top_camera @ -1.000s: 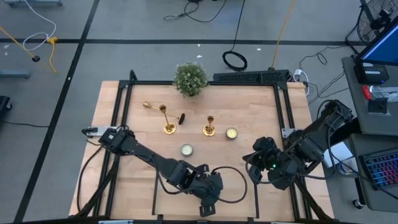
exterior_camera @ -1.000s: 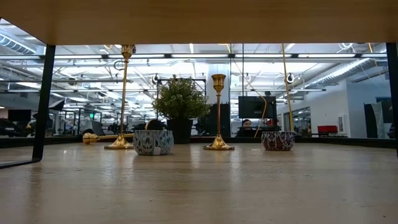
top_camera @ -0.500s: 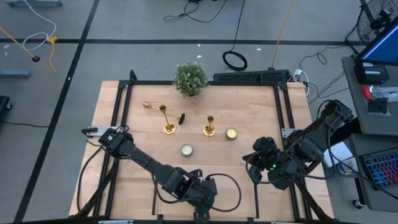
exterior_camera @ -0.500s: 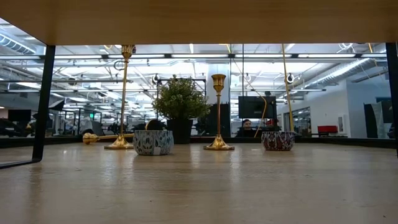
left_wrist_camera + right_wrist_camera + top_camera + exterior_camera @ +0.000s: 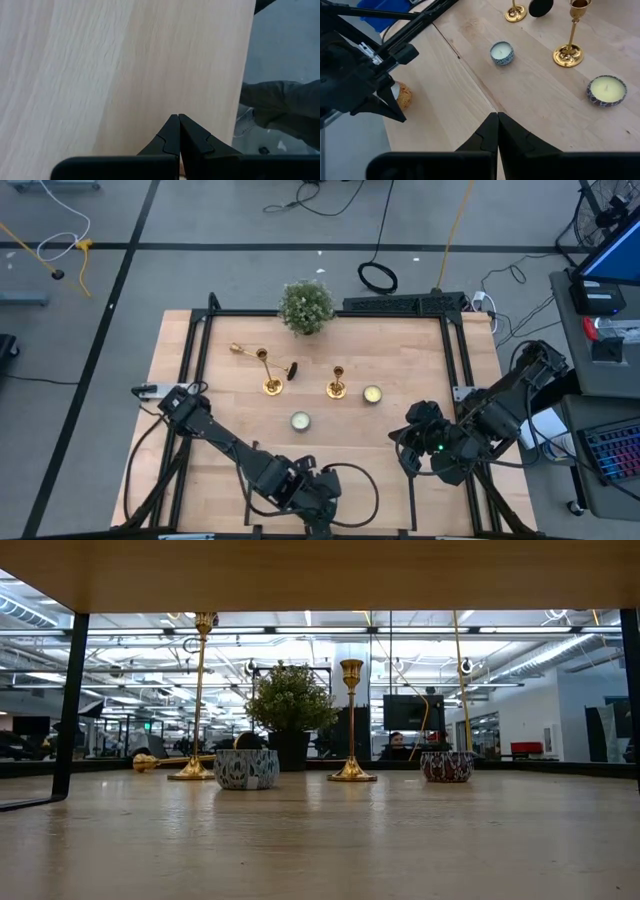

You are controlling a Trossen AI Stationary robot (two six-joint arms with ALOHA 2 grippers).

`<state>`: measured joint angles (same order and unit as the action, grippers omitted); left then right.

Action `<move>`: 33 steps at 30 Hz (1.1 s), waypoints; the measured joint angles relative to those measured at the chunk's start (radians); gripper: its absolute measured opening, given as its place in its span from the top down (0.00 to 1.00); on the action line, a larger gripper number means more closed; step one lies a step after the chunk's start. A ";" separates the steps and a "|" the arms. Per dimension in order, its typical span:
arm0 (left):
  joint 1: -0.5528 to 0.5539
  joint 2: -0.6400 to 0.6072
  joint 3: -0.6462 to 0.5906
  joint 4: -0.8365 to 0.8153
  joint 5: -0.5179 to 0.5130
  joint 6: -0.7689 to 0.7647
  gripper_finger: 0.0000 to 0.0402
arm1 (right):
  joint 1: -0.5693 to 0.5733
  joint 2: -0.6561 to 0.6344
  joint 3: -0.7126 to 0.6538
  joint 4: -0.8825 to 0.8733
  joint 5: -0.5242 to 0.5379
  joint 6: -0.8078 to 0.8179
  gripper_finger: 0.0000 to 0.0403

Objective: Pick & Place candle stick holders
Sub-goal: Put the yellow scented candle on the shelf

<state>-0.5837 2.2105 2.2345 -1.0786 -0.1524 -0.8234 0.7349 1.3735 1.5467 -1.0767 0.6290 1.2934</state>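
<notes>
Both six-joint arms are matte black — blocky joint housings linked by slim dark tubes, with looping black cables trailing off them — and each ends in two black, wedge-shaped fingers (image 5: 172,137) with stepped inner edges on a flat black crossbar.

A raised wooden shelf stands over the near part; bare tabletop (image 5: 400,365) lies open along the far right. Mid-table, two upright candle stick holders (image 5: 271,385) (image 5: 336,389), a fallen one (image 5: 240,349), two tealights (image 5: 300,420) (image 5: 372,393) and a dark object (image 5: 292,370) crowd the passage. A potted plant (image 5: 306,306) blocks the far edge.
</notes>
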 joint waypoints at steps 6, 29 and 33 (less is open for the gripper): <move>-0.017 -0.012 0.000 -0.038 -0.006 -0.027 1.00 | 0.000 0.000 0.000 0.007 0.003 -0.013 1.00; -0.051 -0.038 0.000 -0.106 0.020 -0.068 1.00 | 0.000 0.000 0.000 0.011 0.025 -0.019 1.00; -0.056 -0.038 0.000 -0.142 0.021 -0.074 1.00 | -0.003 0.001 0.000 0.011 0.026 -0.019 1.00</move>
<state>-0.6399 2.1723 2.2341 -1.2209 -0.1318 -0.8970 0.7324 1.3747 1.5467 -1.0660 0.6548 1.2743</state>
